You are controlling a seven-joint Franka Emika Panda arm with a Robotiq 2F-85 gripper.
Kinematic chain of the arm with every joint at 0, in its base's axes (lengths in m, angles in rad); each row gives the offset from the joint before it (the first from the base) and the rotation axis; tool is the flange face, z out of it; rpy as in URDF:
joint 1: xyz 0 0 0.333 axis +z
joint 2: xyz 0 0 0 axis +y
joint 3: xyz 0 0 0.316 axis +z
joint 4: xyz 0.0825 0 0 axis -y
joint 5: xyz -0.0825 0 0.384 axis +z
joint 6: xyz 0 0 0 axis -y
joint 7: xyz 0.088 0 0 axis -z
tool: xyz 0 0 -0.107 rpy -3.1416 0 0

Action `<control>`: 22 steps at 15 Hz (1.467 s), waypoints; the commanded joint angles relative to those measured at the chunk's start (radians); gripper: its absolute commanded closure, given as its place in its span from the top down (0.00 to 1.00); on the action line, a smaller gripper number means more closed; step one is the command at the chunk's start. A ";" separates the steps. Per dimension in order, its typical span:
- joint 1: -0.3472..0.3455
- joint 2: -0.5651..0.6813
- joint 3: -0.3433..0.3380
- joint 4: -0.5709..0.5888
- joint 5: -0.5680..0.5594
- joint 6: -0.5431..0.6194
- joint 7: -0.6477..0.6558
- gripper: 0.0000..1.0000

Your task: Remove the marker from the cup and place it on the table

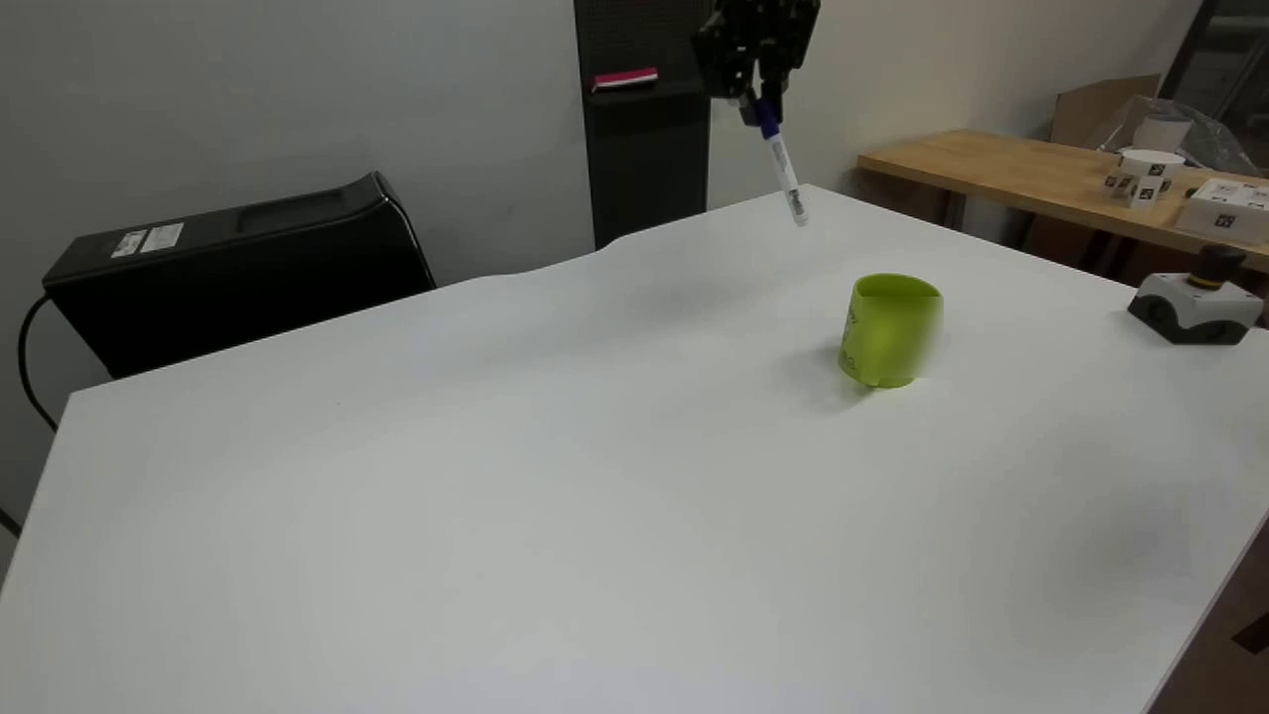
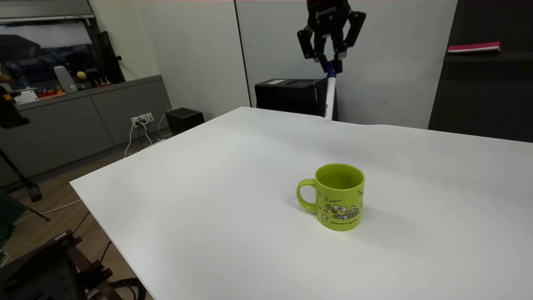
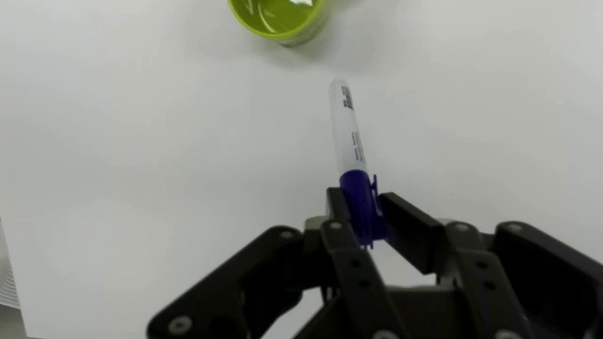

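Note:
The marker has a white body and a dark blue cap; it shows in both exterior views [image 1: 786,178] [image 2: 330,98] and in the wrist view [image 3: 347,127]. My gripper [image 1: 763,104] is shut on its cap, also seen in an exterior view [image 2: 332,66] and in the wrist view [image 3: 362,205]. The marker hangs tip down, slightly tilted, in the air above the white table [image 1: 496,496], outside the cup. The lime-green cup [image 1: 887,342] stands upright on the table, with its handle and printed drawing visible in an exterior view [image 2: 339,204]. The wrist view shows only part of the cup [image 3: 282,21], ahead of the marker's tip.
A grey-and-black button box [image 1: 1195,307] sits at the table's edge. A wooden table [image 1: 1001,178] with clutter stands beyond. Black boxes [image 1: 248,268] [image 2: 287,96] stand behind the white table's edge. A grey cabinet [image 2: 75,121] lines the wall.

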 commanded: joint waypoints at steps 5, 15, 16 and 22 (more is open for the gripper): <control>0.031 0.005 0.086 -0.004 0.075 0.013 -0.065 0.06; 0.028 0.085 0.145 0.032 0.208 -0.098 -0.166 0.06; 0.025 0.095 0.149 0.041 0.221 -0.126 -0.175 0.06; 0.027 0.144 0.144 0.044 0.246 -0.171 -0.186 0.06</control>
